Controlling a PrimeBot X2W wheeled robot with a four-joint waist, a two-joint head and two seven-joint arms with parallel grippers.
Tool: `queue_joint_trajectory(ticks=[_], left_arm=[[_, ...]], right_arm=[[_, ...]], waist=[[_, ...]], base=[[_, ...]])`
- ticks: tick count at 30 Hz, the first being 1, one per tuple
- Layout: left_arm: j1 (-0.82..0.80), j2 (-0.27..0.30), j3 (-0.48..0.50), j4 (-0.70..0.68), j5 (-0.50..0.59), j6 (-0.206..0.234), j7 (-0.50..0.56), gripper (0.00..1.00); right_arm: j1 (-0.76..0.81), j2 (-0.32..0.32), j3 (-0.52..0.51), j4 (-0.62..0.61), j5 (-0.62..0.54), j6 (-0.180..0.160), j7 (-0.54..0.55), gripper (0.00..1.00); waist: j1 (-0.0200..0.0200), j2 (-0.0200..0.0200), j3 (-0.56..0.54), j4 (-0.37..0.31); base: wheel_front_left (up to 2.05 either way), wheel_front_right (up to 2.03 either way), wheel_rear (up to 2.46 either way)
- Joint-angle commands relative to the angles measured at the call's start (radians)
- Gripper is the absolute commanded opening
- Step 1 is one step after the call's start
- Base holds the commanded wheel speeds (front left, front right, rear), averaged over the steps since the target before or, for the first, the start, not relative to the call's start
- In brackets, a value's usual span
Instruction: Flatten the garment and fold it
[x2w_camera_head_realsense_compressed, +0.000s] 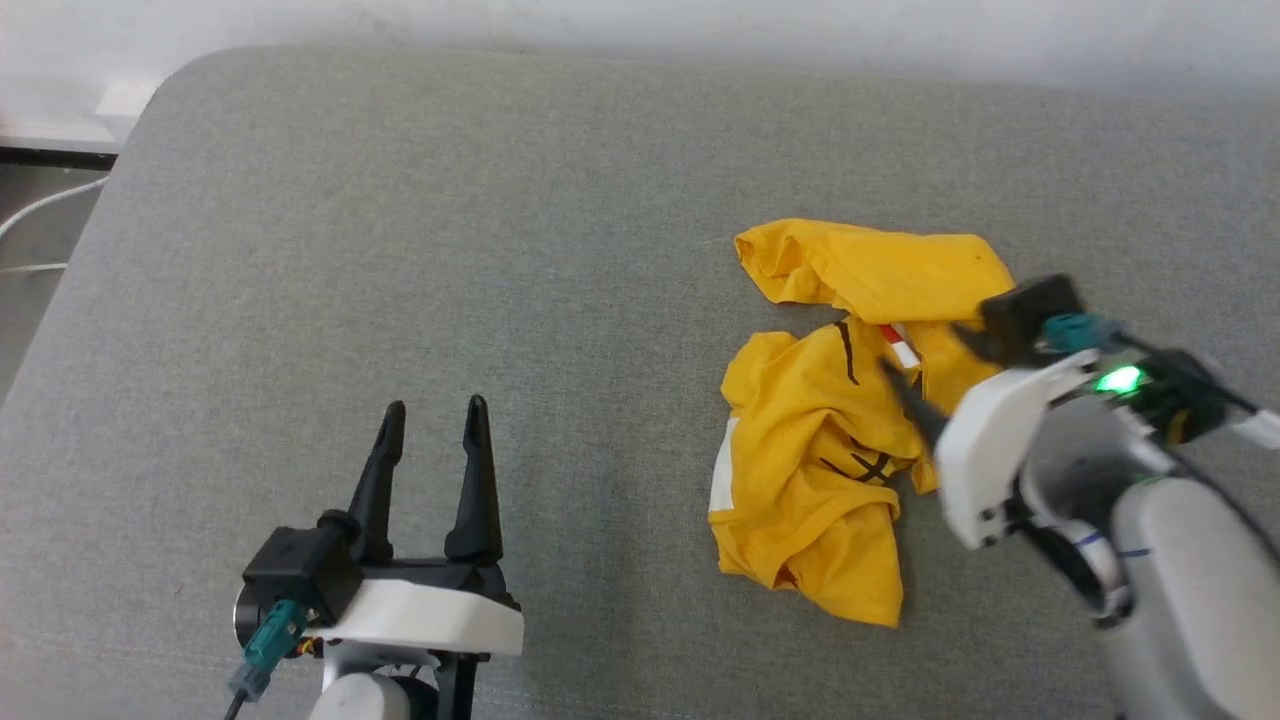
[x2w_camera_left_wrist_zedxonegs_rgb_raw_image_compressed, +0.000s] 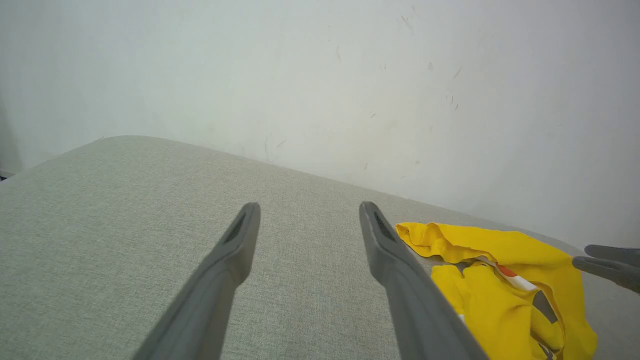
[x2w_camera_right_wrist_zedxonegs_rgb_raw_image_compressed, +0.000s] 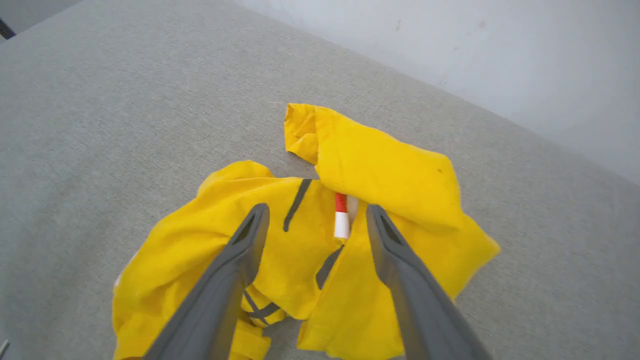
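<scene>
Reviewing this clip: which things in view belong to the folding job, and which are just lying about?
Part of the job: the garment, crumpled; the right gripper, open over it; the left gripper, open, apart from it; the grey padded surface it lies on.
Just there: the white cable beyond the surface's left edge; the wall behind.

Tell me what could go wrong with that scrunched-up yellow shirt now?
1. The mustard-yellow cotton T-shirt lies bunched in layers, so the open right hand above it might pinch several layers together.
2. The open left hand sits apart over the grey fabric surface; pulling one-handed may just drag the shirt instead of flattening it.
</scene>
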Motion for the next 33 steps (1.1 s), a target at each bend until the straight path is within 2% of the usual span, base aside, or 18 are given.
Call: queue_joint_trajectory(ticks=[1, 4, 8, 15, 16, 17, 18, 24, 29, 33], left_arm=[[0.01, -0.001, 0.001, -0.003, -0.001, 0.005, -0.005, 1.0], [0.008, -0.001, 0.0, -0.005, 0.0, 0.003, -0.005, 1.0], [0.0, -0.001, -0.002, -0.002, 0.001, -0.003, -0.005, 1.0], [-0.019, -0.001, -0.005, 0.002, 0.002, -0.009, -0.005, 1.0], [-0.02, -0.001, -0.003, 0.002, 0.003, -0.009, -0.005, 1.0], [-0.02, -0.001, -0.001, 0.003, 0.004, -0.009, -0.005, 1.0], [-0.021, -0.001, 0.0, 0.003, 0.005, -0.01, -0.005, 1.0], [-0.012, -0.001, 0.013, 0.003, 0.007, -0.01, -0.005, 1.0], [-0.007, -0.001, 0.007, 0.0, 0.002, -0.004, -0.005, 1.0], [-0.021, -0.001, -0.005, -0.005, -0.006, -0.005, -0.005, 1.0]], right_arm=[[0.0, -0.023, -0.03, -0.015, -0.034, -0.002, 0.009, 1.0], [0.006, -0.032, -0.095, -0.005, -0.079, -0.002, 0.033, 1.0], [0.015, -0.046, -0.119, 0.06, -0.134, -0.002, 0.052, 1.0], [0.01, 0.003, -0.143, 0.25, -0.182, -0.002, 0.007, 1.0], [0.005, 0.008, -0.143, 0.275, -0.191, -0.002, -0.003, 0.79], [-0.002, 0.018, -0.15, 0.298, -0.192, -0.002, -0.018, 0.35], [-0.01, 0.022, -0.157, 0.316, -0.201, -0.002, -0.035, 0.0], [-0.065, 0.016, -0.16, 0.331, -0.212, -0.002, -0.101, 0.0], [-0.132, -0.035, -0.145, 0.275, -0.213, -0.002, -0.11, 0.0], [-0.243, -0.105, -0.102, 0.234, -0.222, -0.002, -0.113, 0.0]], waist=[[0.0, 0.0, 0.002, -0.001], [0.0, 0.0, 0.009, 0.0], [0.0, 0.0, 0.024, 0.009], [0.0, 0.0, 0.046, 0.037], [0.0, 0.0, 0.048, 0.039], [0.0, 0.0, 0.049, 0.042], [0.0, 0.0, 0.05, 0.044], [0.0, 0.0, 0.04, 0.048], [0.0, 0.0, 0.044, 0.046], [0.0, 0.0, 0.071, 0.051]], base=[[0.0, 0.0, 0.0], [0.0, 0.0, 0.0], [0.0, 0.0, 0.0], [0.0, 0.0, 0.0], [0.0, 0.0, 0.0], [0.0, 0.0, 0.0], [0.0, 0.0, 0.0], [0.0, 0.0, 0.0], [0.0, 0.0, 0.0], [0.0, 0.0, 0.0]])
